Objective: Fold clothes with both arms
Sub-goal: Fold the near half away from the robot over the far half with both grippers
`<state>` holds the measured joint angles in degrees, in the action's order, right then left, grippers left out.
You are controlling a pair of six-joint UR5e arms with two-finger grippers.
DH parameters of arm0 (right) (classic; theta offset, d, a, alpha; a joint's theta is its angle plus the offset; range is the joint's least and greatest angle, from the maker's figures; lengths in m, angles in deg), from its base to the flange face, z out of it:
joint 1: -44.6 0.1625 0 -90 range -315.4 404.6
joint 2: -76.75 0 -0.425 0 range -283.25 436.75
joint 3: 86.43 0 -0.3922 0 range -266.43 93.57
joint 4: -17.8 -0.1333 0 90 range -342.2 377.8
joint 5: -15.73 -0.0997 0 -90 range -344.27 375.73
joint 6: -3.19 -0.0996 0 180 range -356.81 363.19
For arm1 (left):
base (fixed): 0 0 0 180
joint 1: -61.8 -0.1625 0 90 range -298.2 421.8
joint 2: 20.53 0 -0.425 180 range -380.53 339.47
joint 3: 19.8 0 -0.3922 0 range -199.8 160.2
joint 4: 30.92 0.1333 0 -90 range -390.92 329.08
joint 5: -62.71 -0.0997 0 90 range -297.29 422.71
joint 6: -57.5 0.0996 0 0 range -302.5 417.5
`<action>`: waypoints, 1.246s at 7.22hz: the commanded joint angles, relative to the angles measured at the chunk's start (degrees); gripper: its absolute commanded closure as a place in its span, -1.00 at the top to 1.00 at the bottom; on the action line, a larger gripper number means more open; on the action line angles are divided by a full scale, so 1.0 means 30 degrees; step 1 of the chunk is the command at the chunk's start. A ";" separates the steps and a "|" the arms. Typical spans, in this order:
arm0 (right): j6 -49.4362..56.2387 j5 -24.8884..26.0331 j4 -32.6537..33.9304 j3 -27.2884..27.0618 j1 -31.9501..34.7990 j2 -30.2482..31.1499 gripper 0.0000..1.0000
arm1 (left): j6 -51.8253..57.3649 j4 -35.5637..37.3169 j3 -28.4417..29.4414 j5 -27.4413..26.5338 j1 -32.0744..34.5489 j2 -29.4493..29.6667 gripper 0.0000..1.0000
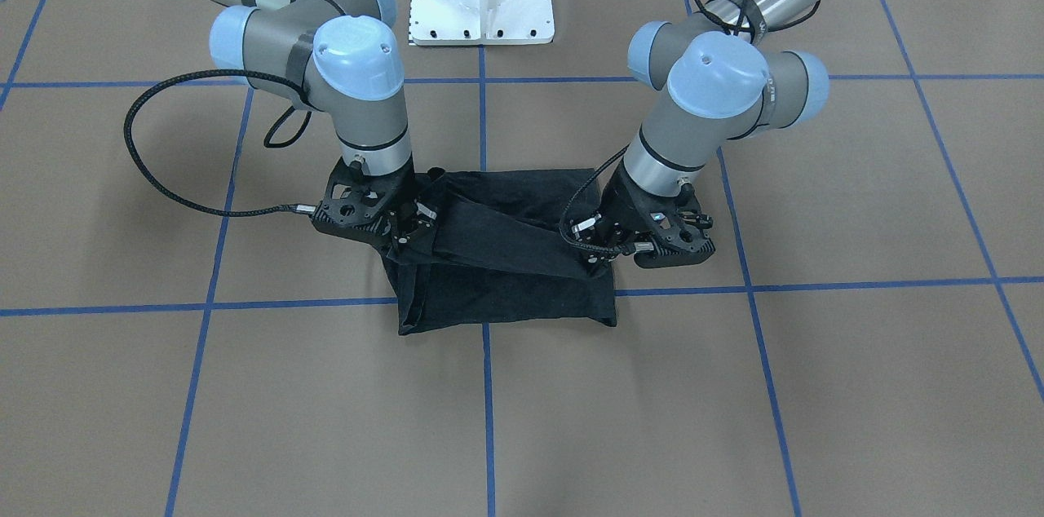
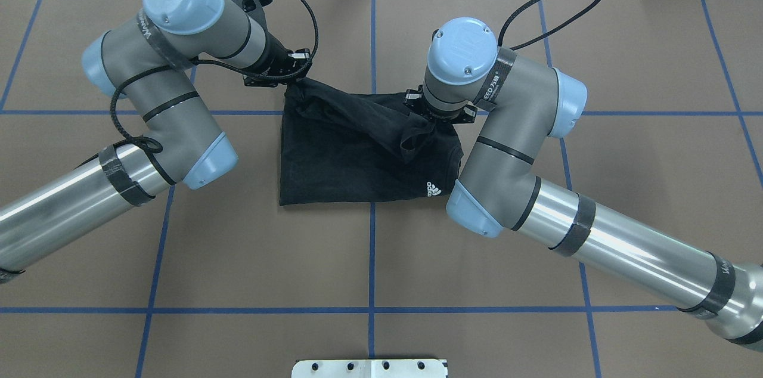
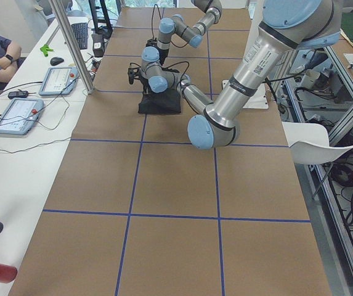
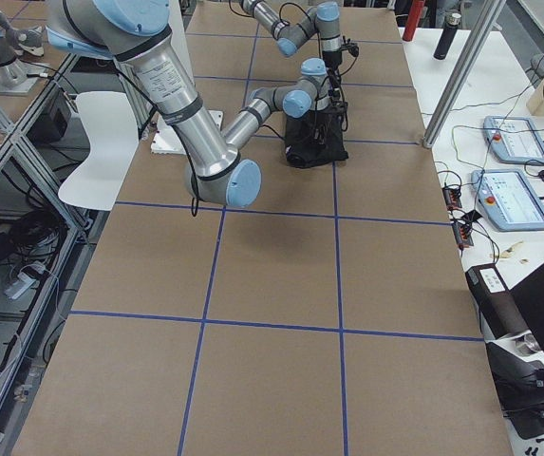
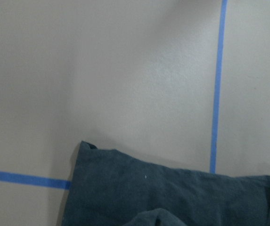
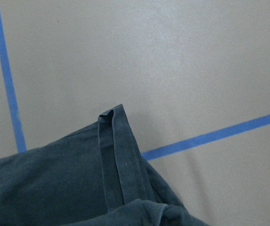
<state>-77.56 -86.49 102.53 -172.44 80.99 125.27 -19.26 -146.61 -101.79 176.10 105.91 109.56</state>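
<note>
Black T-shirt [image 1: 506,297], part-folded, at the centre of the table [image 1: 816,386]: we have left gripper [image 1: 603,248] and right gripper [image 1: 412,236] each clamped on a raised edge corner, near the end of this fold by our judgement, and next we must let go of both corners.

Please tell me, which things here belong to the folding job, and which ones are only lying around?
Belong to the job: black T-shirt, left gripper, right gripper, both holding its lifted edge.
Only lying around: white pedestal base, control tablets, computer mouse, white chair.
</note>
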 commanded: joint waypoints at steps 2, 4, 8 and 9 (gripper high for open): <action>0.0053 -0.0001 -0.0822 0.2236 0.0437 -0.0991 -0.52 | 0.1180 -0.0079 0.1342 -0.0472 0.0064 0.0377 -0.68; -0.0006 -0.0842 -0.0765 0.2596 0.1486 -0.1840 0.99 | 0.1709 -0.0925 0.1315 -0.0327 0.0618 0.0407 1.00; 0.0199 -0.1945 0.0311 0.0521 -0.0601 -0.1729 0.98 | 0.4434 -0.1017 0.1051 0.1783 0.1763 0.0056 1.00; 0.0257 -0.0078 0.2698 -0.0470 -0.2211 -0.2019 0.96 | 0.4405 -0.1046 0.1022 0.1783 0.1735 -0.0090 1.00</action>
<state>-76.94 -92.03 104.21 -170.75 79.73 119.79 -6.44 -149.68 -98.62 181.12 111.04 109.76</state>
